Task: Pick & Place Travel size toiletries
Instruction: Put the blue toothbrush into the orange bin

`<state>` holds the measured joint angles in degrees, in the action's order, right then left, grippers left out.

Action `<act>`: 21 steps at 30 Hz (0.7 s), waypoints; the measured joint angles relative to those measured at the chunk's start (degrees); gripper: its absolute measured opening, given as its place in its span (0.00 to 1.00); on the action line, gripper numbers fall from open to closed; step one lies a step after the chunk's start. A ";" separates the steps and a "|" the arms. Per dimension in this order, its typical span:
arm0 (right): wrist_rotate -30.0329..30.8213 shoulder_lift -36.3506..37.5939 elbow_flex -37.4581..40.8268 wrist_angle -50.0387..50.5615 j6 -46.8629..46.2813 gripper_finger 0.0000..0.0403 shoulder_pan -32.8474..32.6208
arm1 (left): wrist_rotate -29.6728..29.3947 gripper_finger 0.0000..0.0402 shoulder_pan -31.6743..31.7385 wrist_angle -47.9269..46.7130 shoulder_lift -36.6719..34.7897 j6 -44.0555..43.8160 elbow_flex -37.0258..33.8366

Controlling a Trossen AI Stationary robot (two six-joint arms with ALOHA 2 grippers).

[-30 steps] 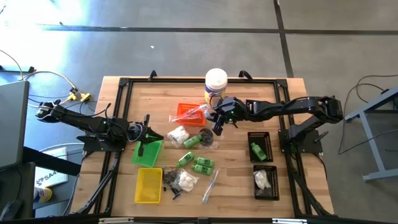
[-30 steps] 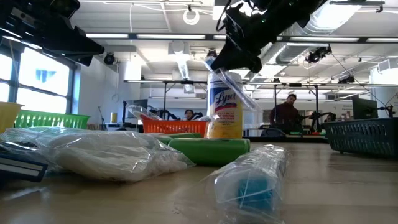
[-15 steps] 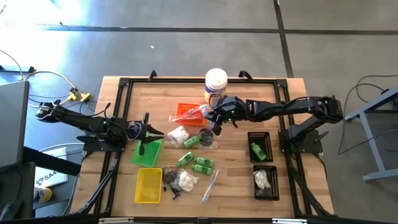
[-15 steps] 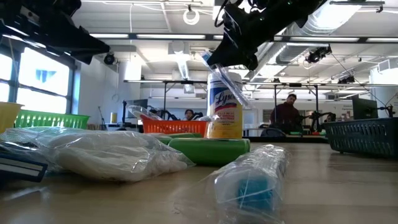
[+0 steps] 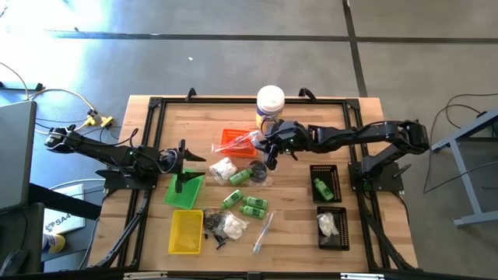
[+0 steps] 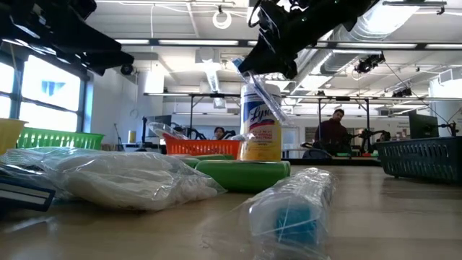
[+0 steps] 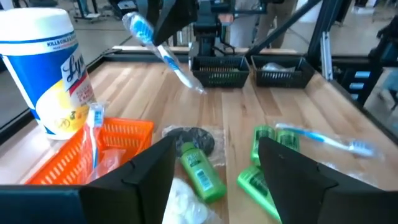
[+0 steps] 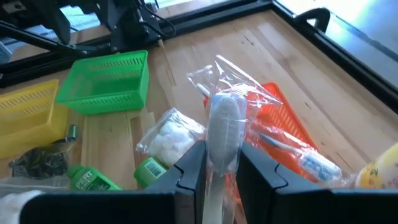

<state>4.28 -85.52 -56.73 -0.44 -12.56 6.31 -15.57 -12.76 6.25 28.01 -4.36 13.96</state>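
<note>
Half open now where they were pinched a moment ago, the left gripper's [image 5: 187, 161] fingers hang above the green mesh tray [image 5: 184, 190] near the table's left edge, while the right gripper [image 5: 270, 152] pinches a clear-wrapped toothbrush [image 8: 224, 134] over the orange mesh tray [image 5: 237, 142].

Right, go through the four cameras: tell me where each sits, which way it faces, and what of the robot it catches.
High view: above the table, looking straight down; both arms show, left pincer over the green tray.
Low view: at table-top height, looking level into the room; the right pincer hangs overhead.
Left wrist view: on the left arm, looking across the table past its own parted fingers.
Right wrist view: on the right arm, facing the trays; its fingers clamp a wrapped toothbrush.
Shared: the Lysol canister appears in the high, low and left wrist views.
</note>
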 joint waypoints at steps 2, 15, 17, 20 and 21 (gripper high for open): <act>-0.03 0.00 0.00 -1.40 0.62 0.16 0.00 | -0.04 0.57 0.01 1.72 0.39 -0.53 0.00; 0.16 -0.04 0.00 -12.01 6.70 0.16 -3.12 | -0.51 0.57 0.01 14.11 10.60 -4.39 0.00; 0.17 -0.04 0.00 -14.52 7.07 0.16 -3.41 | -1.39 0.57 0.01 15.80 12.98 -5.08 0.00; 1.08 -0.60 0.00 -19.68 8.51 0.16 -3.36 | -3.35 0.57 0.01 18.32 15.82 -5.21 0.00; 1.81 -0.96 0.00 -21.38 9.11 0.16 -3.32 | -3.83 0.57 0.01 18.79 16.35 -5.14 0.00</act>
<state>6.09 -86.47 -56.73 -21.82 -3.45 2.98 -19.41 -12.75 25.04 44.36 -9.50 13.96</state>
